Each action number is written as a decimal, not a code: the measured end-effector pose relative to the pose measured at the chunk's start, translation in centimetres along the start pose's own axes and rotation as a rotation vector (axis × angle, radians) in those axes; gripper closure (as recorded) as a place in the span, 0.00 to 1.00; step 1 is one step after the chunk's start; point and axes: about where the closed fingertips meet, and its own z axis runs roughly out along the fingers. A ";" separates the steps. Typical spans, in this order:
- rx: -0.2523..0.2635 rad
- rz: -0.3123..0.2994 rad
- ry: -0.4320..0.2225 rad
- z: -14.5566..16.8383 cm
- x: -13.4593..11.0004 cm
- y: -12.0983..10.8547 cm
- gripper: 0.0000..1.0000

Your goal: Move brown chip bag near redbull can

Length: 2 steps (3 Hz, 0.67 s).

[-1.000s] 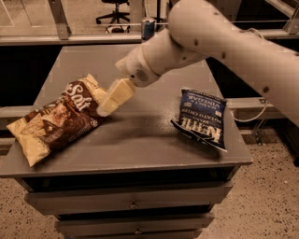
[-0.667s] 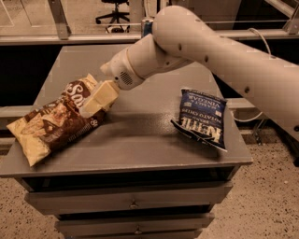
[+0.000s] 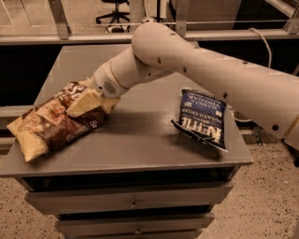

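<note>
The brown chip bag (image 3: 49, 126) lies at the left front of the grey table (image 3: 140, 144), dark brown in the middle with pale tan ends. My gripper (image 3: 83, 103) is down on the bag's upper right part, touching its top face. The long white arm (image 3: 201, 70) reaches in from the right across the table. The redbull can does not show in this view; the arm covers the back of the table.
A dark blue Kettle chip bag (image 3: 202, 116) lies at the table's right side, close to the right edge. Drawers (image 3: 133, 203) sit below the table front. A railing and an office chair (image 3: 119, 11) are behind the table.
The arm has swung further left and lower. The gripper has gone from the bag's right end to resting on the bag itself. Both bags stay where they were.
</note>
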 end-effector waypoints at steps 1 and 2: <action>0.027 0.011 0.009 -0.1 0.5 -0.6 0.56; 0.067 0.014 0.018 -1.8 0.7 -1.7 0.80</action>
